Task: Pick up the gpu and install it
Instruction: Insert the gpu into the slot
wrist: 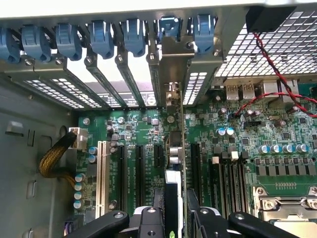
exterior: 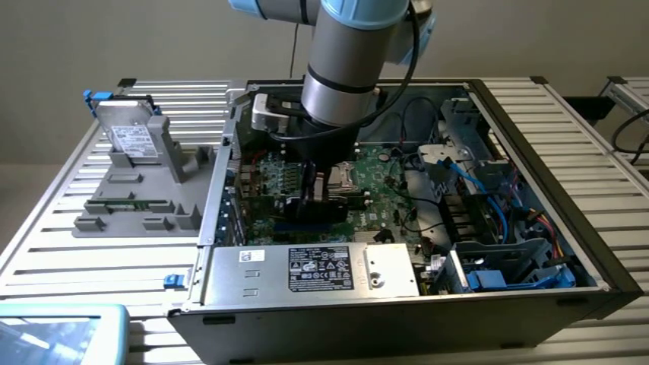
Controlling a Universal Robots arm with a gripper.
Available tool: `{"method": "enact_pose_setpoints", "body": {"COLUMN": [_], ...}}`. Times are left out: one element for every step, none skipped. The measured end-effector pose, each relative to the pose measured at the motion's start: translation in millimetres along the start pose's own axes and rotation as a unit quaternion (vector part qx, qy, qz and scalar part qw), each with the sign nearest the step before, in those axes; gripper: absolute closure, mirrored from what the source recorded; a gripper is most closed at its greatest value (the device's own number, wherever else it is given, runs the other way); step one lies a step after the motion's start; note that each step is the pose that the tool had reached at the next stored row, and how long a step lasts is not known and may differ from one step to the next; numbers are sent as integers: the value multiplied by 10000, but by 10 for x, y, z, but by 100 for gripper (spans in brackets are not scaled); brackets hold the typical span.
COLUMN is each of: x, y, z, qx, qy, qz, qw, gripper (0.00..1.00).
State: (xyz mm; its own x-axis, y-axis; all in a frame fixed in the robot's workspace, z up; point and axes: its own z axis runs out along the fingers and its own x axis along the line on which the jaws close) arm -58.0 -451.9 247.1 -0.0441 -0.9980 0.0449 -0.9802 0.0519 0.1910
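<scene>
Insertion is the step in hand: the hand (wrist: 173,217) grasps the gpu (wrist: 174,148) edge-on at a motherboard (wrist: 277,134) slot. Seating likely calls for straight, aligned pressure.

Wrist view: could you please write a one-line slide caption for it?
Gripper holds the graphics card upright at the motherboard slots, bracket by the rear openings.

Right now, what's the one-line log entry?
tool grips gpu | gpu upright at motherboard slots | inside open computer case

Slatted aluminium table (exterior: 61,251), plain beige wall (exterior: 132,38) behind, even diffuse light. Second slatted bench (exterior: 628,91) stands at the exterior view's right.
</scene>
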Motion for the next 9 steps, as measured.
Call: {"method": "enact_pose_setpoints", "body": {"x": [-5, -16, -24, -23, -23, -24, -24, -24, -24], "y": [0, 1, 1, 0, 0, -1, -1, -2, -2], "z": [1, 2, 2, 2, 4, 7, 10, 13, 13], "qx": [1, 2, 2, 3, 4, 5, 5, 6, 5], "qy": [7, 18, 31, 36, 39, 44, 51, 58, 62], "qz": [-7, -15, -25, -35, -43, -52, -59, -67, -75], "qw": [10000, 10000, 10000, 10000, 10000, 10000, 10000, 10000, 10000], "gripper": [72, 72, 72, 72, 72, 72, 72, 72, 72]}}
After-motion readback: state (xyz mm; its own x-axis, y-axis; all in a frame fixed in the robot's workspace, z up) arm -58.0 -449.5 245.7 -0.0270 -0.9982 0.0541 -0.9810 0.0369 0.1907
